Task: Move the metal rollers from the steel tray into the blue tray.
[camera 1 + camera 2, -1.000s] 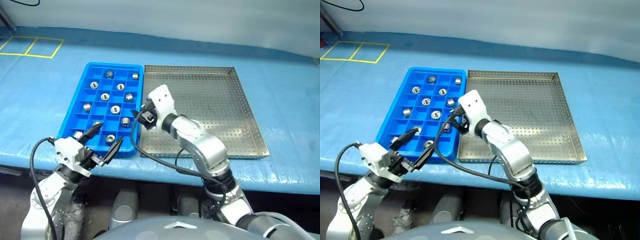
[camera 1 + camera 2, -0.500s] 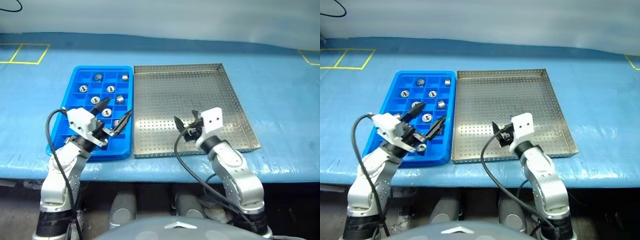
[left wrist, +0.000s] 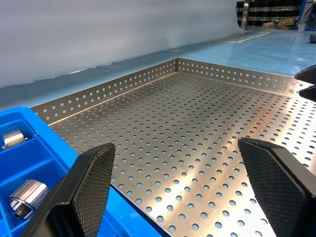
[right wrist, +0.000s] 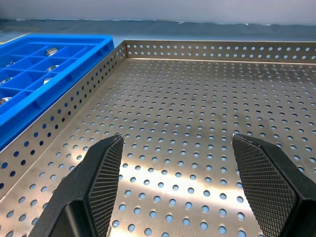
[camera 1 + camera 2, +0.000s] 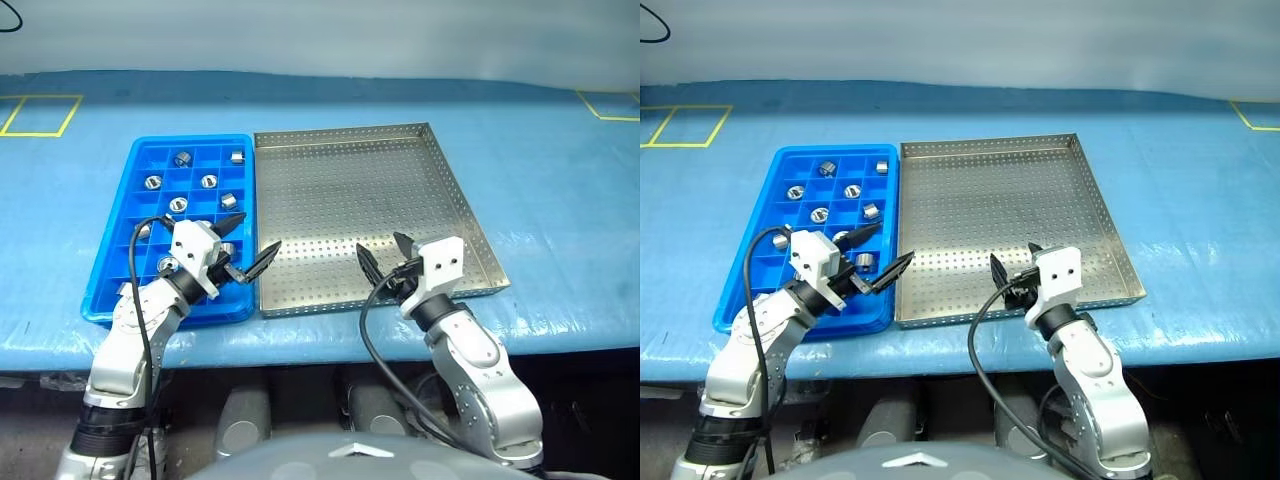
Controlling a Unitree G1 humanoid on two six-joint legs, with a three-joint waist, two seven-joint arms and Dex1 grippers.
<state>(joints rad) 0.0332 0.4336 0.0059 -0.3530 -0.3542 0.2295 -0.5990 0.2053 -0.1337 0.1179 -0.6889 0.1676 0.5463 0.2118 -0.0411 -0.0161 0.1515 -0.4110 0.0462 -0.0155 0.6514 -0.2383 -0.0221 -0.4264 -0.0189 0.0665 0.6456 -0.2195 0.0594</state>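
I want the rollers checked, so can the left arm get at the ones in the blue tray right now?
Probably yes. The left gripper hovers with jaws open and empty over the blue tray's near right corner, beside the steel tray. The metal rollers lie uncovered in open cells just beyond it, with nothing between.

the left gripper and its arm cover the near right cells of the blue tray, so what lies in those cells cannot be told. the metal rollers in the far cells are too small to show their end holes clearly (some are mere glints). in the left wrist view the blue tray is cut off by the picture's edge, with two rollers partly seen.
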